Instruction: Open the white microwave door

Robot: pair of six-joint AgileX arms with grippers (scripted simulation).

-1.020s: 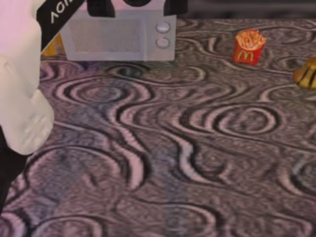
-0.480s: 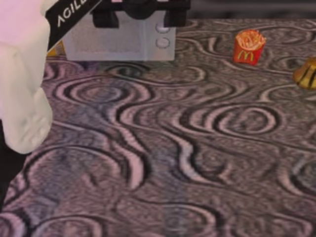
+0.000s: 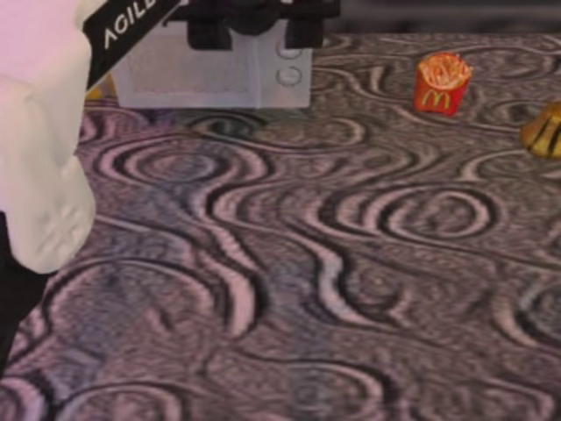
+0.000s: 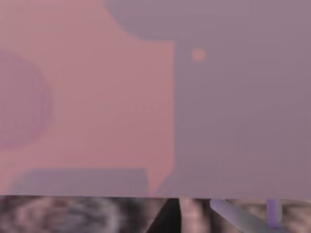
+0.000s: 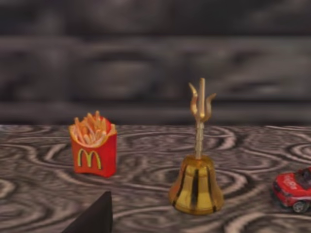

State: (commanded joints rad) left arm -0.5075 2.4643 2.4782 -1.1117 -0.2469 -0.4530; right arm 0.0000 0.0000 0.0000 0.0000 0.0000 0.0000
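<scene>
One white microwave [image 3: 215,70], two knobs [image 3: 289,63], door [image 3: 188,74] shut — left hand [image 3: 254,22] above, grip state unclear.

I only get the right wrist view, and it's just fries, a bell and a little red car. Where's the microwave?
Observer: The white microwave stands at the table's far edge, left of the fries carton.
Operator: Is its door open?
Observer: No, the door looks flush with the front.
Operator: Who's going to open it?
Observer: The left gripper hangs at the microwave's top front, its fingers apart.
</scene>
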